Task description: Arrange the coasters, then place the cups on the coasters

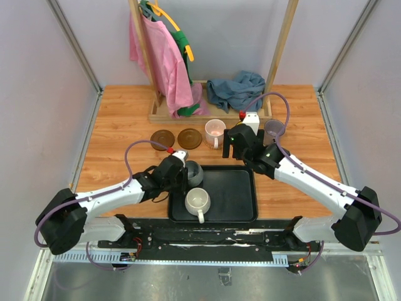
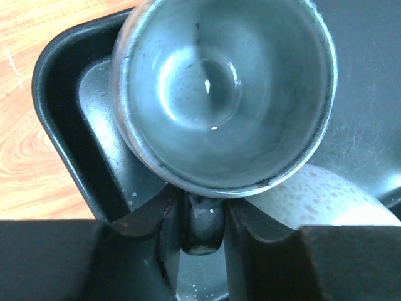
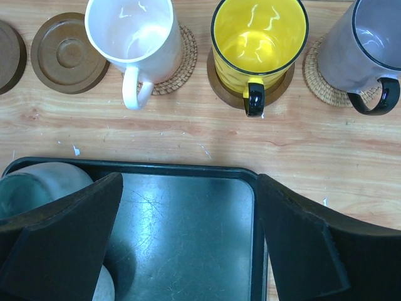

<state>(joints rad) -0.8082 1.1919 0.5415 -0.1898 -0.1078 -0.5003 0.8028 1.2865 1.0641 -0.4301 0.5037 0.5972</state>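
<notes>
The left gripper point(image 2: 200, 207) is closing on the handle of the dark grey mug point(image 2: 219, 94), which is lodged in the far left corner of the black tray point(image 2: 59, 106), just beside a white mug point(image 1: 198, 200). The right gripper point(image 3: 189, 188) is spread wide above the tray's far rim; beyond it, a yellow mug point(image 3: 259, 44) is seated on a brown coaster point(image 3: 217, 86).

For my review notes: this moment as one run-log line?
left gripper: astride grey mug handle in tray | right gripper: open | pink mug, yellow mug, lavender mug on coasters | white mug in tray | two brown coasters bare
</notes>
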